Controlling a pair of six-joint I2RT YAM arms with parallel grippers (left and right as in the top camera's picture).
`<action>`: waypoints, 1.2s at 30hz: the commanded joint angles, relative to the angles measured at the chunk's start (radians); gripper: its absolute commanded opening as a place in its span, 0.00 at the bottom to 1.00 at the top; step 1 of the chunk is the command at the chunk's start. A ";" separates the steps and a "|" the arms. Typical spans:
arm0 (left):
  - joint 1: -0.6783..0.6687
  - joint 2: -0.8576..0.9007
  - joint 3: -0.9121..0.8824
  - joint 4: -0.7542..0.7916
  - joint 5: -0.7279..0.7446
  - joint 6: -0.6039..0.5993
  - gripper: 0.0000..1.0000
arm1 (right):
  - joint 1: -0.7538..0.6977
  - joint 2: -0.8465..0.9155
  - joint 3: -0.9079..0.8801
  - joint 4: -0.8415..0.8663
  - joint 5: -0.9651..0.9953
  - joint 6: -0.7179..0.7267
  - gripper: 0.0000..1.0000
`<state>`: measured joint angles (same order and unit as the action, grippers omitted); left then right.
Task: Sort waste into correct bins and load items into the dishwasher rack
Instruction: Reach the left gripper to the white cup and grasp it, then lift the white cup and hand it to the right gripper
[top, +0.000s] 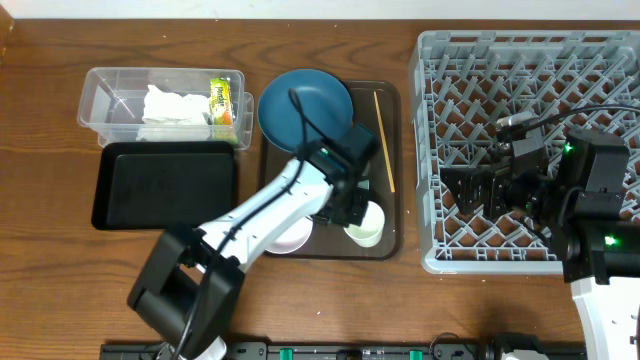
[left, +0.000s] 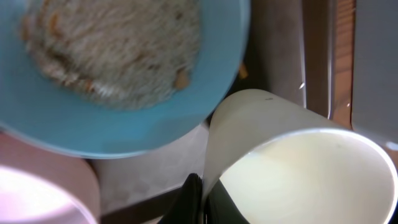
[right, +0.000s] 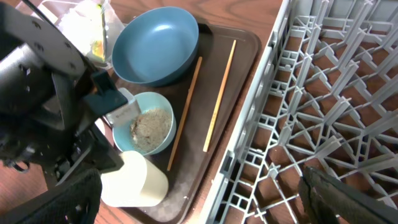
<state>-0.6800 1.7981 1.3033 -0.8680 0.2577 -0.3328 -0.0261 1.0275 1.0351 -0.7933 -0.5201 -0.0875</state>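
My left gripper (top: 352, 207) is shut on the rim of the white cup (top: 366, 224), one finger inside and one outside (left: 202, 199). The cup (left: 292, 162) stands on the brown serving tray (top: 392, 245). Beside it are the small pale blue bowl (left: 118, 68) with beige rice crumbs (right: 149, 124), the white bowl (top: 292, 240) and the large dark blue bowl (top: 300, 105). Two chopsticks (right: 186, 112) (right: 219, 96) lie on the tray. My right gripper (right: 202, 196) is open and empty above the grey dishwasher rack (top: 520, 100). Tissue (top: 170, 108) and the snack wrapper (top: 222, 108) lie in the clear tub (top: 100, 90).
The shallow black tray (top: 165, 185) sits in front of the clear tub at the left. The rack's near wall (right: 249, 149) runs right beside the brown tray's edge. My left arm crosses the brown tray and hides part of it in the overhead view.
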 joint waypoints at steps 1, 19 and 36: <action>0.085 -0.068 0.048 -0.013 0.148 0.064 0.06 | 0.013 0.001 0.016 0.000 -0.008 0.052 0.99; 0.565 -0.185 0.049 -0.001 1.050 0.299 0.06 | 0.013 0.240 0.016 0.406 -0.743 0.150 0.92; 0.565 -0.185 0.049 0.047 1.183 0.322 0.06 | 0.184 0.347 0.016 0.648 -0.812 0.150 0.87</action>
<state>-0.1181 1.6119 1.3396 -0.8223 1.4010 -0.0265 0.1249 1.3689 1.0351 -0.1566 -1.3277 0.0650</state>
